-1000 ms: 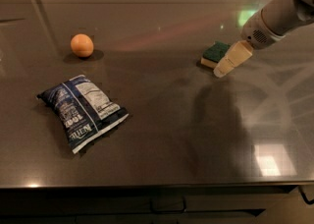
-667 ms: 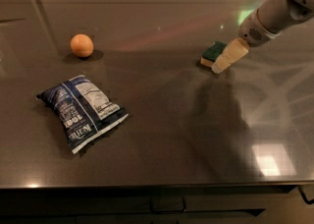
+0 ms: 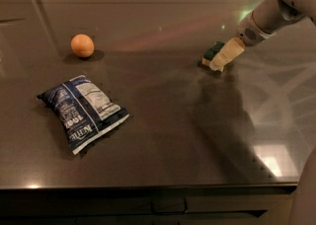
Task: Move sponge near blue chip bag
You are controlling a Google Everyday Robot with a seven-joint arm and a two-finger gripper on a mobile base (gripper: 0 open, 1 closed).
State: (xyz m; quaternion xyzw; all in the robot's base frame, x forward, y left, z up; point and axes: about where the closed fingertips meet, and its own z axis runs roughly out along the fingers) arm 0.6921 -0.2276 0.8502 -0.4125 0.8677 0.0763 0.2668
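sponge (image 3: 213, 51) sits at the far right of the dark countertop (image 3: 163, 135), just where it was a second ago, well apart from the blue chip bag (image 3: 81, 110) at front left. the gripper (image 3: 223, 57) has edged in from the right and now lies against the sponge's near side, partly covering it; whether it has a hold cannot be told. the pick looks under way, the carry not begun. the bag shows white print and a nutrition panel, no word readable. an orange (image 3: 82, 45) lies beyond the bag.
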